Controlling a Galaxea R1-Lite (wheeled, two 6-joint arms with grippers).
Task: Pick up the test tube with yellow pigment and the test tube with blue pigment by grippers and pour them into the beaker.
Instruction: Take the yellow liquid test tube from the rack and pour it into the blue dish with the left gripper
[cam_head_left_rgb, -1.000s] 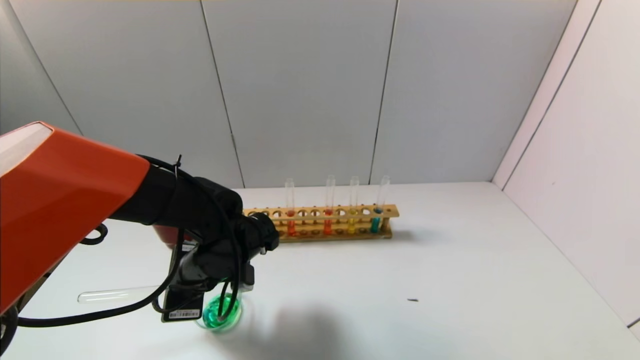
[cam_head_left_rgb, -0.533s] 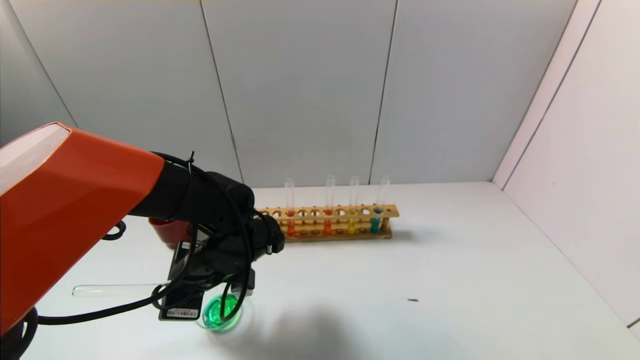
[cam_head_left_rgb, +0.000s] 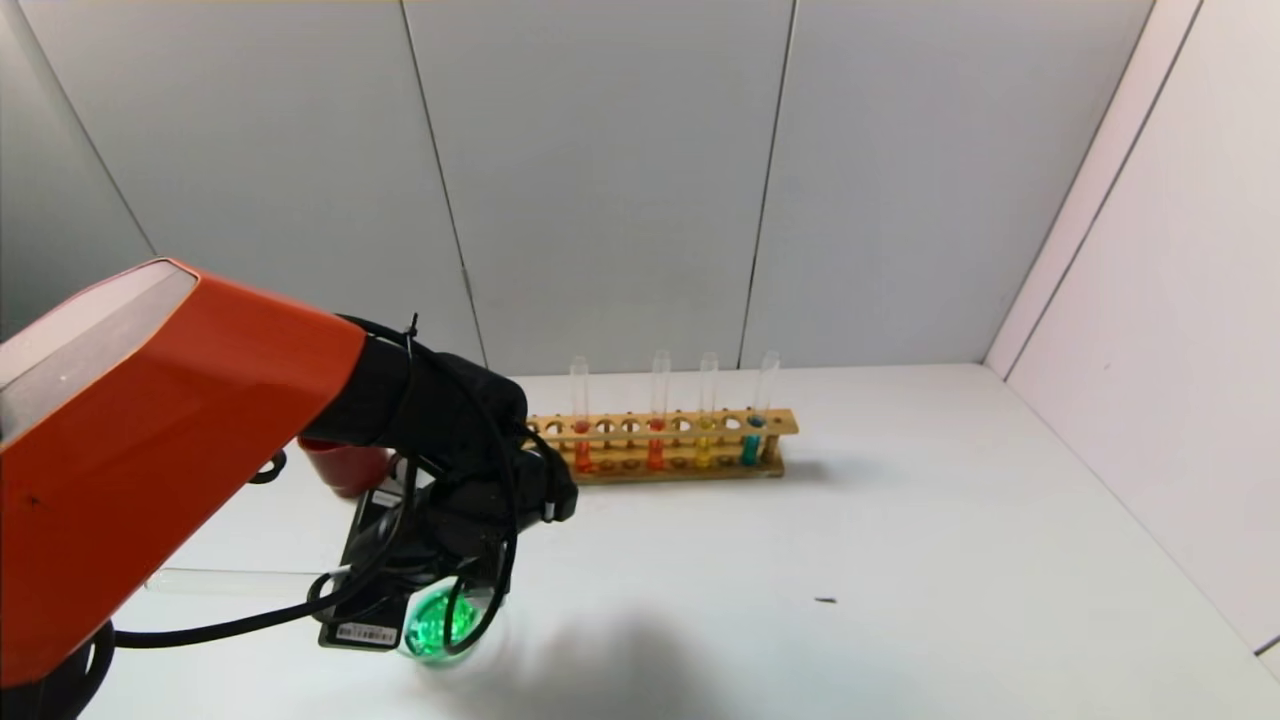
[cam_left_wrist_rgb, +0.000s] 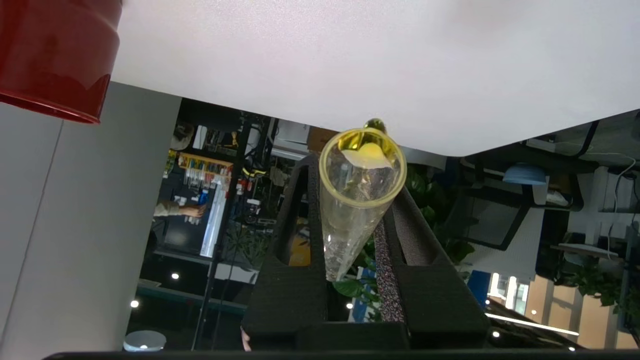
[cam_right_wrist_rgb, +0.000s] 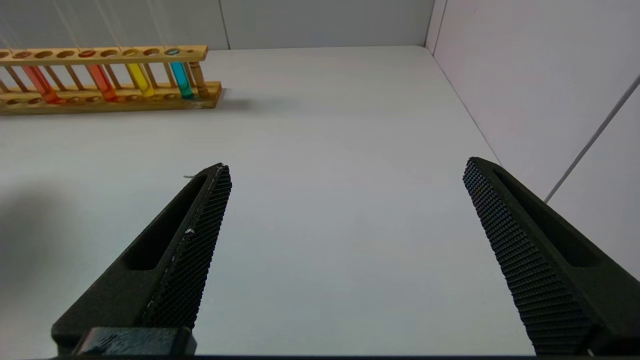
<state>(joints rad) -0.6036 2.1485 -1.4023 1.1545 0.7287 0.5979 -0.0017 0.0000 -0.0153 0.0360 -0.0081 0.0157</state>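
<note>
My left gripper is shut on the test tube with yellow pigment and holds it almost level just above the beaker, which holds green liquid. The tube's round end sticks out to the left. In the left wrist view the gripper clamps the clear tube, and yellow traces sit at its mouth. A test tube with blue pigment stands in the wooden rack at its right end, also seen in the right wrist view. My right gripper is open and empty over bare table.
The rack also holds a yellow tube and two orange-red tubes. A dark red cup stands behind my left arm, left of the rack. White walls close the table at the back and the right.
My left arm has shifted a little to the right and nearer to me, with the tube still in its grip over the beaker. The tube's round end has risen slightly.
</note>
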